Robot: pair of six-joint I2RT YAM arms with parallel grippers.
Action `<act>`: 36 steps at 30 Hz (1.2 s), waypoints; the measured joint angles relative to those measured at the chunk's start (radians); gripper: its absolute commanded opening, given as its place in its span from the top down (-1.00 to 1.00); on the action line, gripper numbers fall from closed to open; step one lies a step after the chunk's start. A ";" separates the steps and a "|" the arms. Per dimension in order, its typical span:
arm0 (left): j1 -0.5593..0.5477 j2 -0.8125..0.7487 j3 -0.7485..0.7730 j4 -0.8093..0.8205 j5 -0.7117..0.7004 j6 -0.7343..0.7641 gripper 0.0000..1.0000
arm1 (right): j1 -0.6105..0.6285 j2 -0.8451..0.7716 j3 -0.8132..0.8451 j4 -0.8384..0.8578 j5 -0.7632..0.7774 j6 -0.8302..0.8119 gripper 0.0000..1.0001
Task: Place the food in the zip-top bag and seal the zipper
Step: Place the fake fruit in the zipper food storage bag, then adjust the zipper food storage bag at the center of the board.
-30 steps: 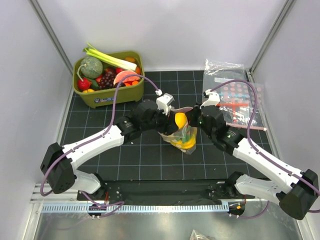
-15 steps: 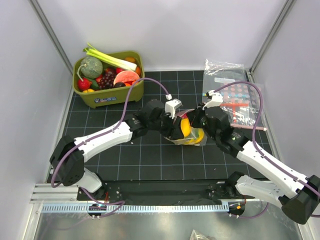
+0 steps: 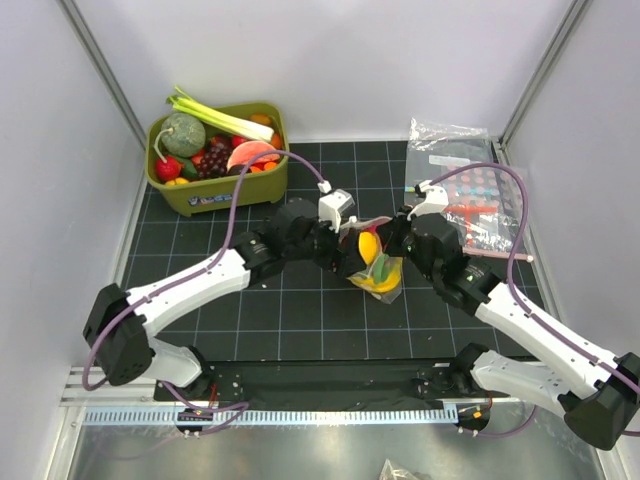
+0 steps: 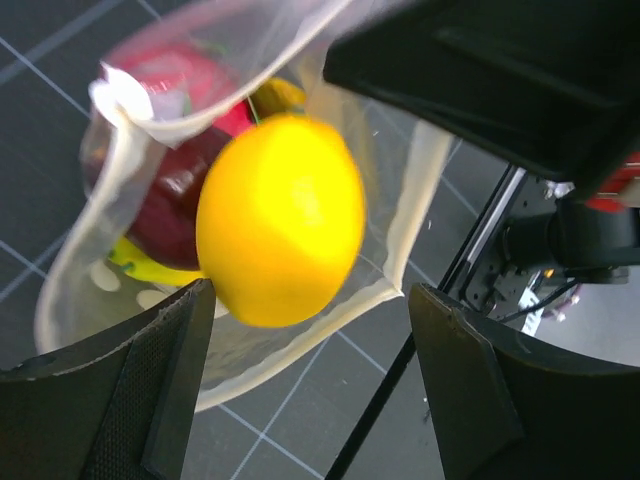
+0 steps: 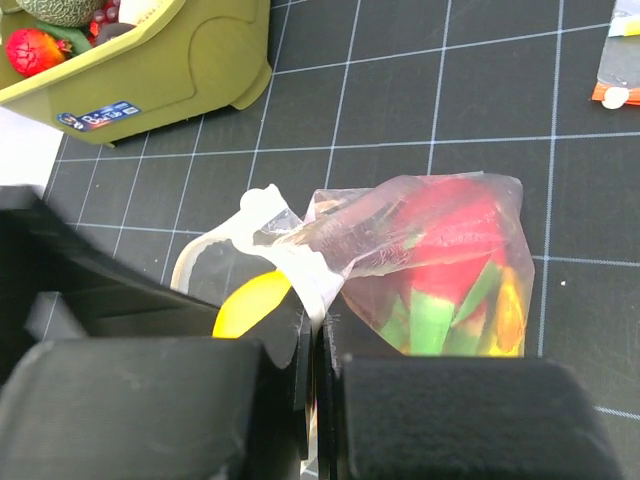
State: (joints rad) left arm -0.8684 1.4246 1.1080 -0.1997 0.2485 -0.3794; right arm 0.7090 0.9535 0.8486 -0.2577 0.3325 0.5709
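The zip-top bag (image 3: 387,283) lies at the middle of the mat between my two grippers, its mouth held open. It holds red, green and yellow food (image 5: 450,262). A yellow lemon (image 4: 280,220) sits in the bag's mouth, partly past the zipper strip (image 4: 300,335); it also shows in the top view (image 3: 368,246). My left gripper (image 4: 310,375) is open, its fingers (image 4: 170,385) wide apart on either side just behind the lemon; it is left of the bag in the top view (image 3: 349,247). My right gripper (image 5: 320,330) is shut on the bag's mouth strip (image 5: 300,262).
A green bin (image 3: 215,192) of toy fruit and vegetables stands at the back left, also in the right wrist view (image 5: 160,75). Clear bags with pink-red dots (image 3: 470,195) lie at the back right. The arms nearly meet over the bag.
My left gripper opened wider by the lemon at the bag's mouth and moved only a little. The bag shifted slightly right. My right gripper kept its hold on the mouth edge.
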 measured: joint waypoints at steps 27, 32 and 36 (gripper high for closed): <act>0.000 0.016 0.030 -0.096 -0.380 0.093 -0.19 | 0.000 0.003 0.000 -0.005 0.017 0.001 0.92; 0.000 0.072 0.053 -0.104 -0.411 0.123 0.92 | 0.000 0.036 0.021 -0.005 -0.009 0.002 0.92; 0.000 0.055 0.053 -0.115 -0.414 0.126 1.00 | 0.000 0.070 0.040 -0.007 -0.033 0.002 0.89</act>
State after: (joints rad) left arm -0.8684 1.4799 1.1610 -0.3145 -0.1658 -0.2539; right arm 0.7090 1.0233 0.8886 -0.2646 0.2993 0.5724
